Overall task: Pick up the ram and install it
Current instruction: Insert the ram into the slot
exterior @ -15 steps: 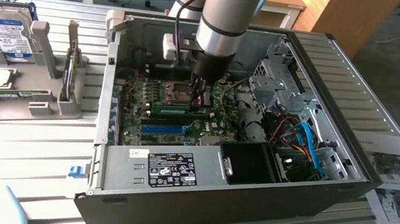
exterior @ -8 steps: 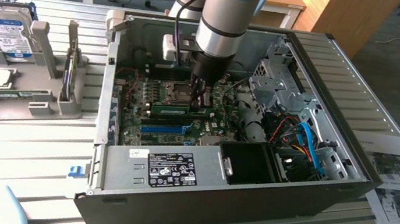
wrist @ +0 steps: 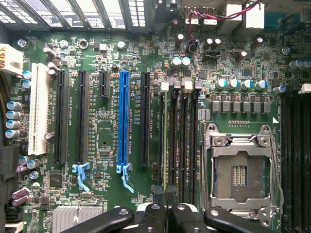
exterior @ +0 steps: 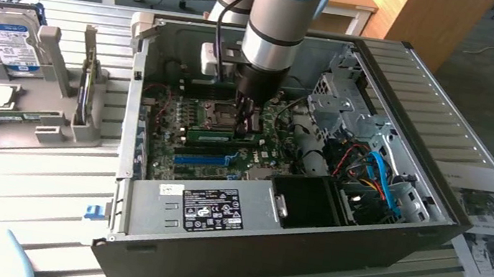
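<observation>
My gripper (exterior: 247, 118) reaches down into the open computer case (exterior: 436, 172), over the motherboard (exterior: 265, 152). The ram (exterior: 213, 134), a green stick with a white label, stands on edge at the gripper's tip and extends toward the exterior view's left. In the wrist view the black fingers (wrist: 156, 216) are pressed together, and the ram (wrist: 167, 145) runs edge-on as a thin line along the black memory slots (wrist: 187, 145). The gripper (wrist: 167, 213) looks shut on the stick's near end. I cannot tell whether the stick is seated in a slot.
An empty processor socket (wrist: 241, 170) lies beside the memory slots, and a long blue slot (wrist: 123, 121) on their other side. Cables (exterior: 372, 174) and a black fan shroud (exterior: 311, 202) crowd the case. A grey holder (exterior: 37, 116) with a hard drive (exterior: 11, 40) stands at the exterior view's left.
</observation>
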`<state>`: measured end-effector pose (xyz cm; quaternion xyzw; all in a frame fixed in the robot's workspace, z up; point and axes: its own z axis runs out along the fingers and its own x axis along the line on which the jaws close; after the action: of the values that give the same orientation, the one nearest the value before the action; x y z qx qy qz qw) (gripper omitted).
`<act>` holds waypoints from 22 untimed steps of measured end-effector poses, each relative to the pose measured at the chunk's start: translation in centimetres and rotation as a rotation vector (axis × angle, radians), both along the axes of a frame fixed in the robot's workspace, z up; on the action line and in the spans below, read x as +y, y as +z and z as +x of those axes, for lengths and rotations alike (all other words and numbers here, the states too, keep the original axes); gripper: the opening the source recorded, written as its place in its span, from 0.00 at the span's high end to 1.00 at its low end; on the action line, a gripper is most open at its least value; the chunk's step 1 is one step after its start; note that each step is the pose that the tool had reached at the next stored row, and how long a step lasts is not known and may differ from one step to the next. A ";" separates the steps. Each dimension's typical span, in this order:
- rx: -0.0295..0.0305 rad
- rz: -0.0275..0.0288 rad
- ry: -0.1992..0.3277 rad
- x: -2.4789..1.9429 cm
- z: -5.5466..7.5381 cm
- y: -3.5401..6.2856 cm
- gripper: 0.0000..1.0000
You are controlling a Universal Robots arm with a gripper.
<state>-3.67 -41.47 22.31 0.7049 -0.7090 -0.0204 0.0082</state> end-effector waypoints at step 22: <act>0.0004 -0.0002 0.000 0.00 0.0 0.49 0.82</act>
<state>-3.68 -41.47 22.80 0.7048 -0.7090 -0.0204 0.0084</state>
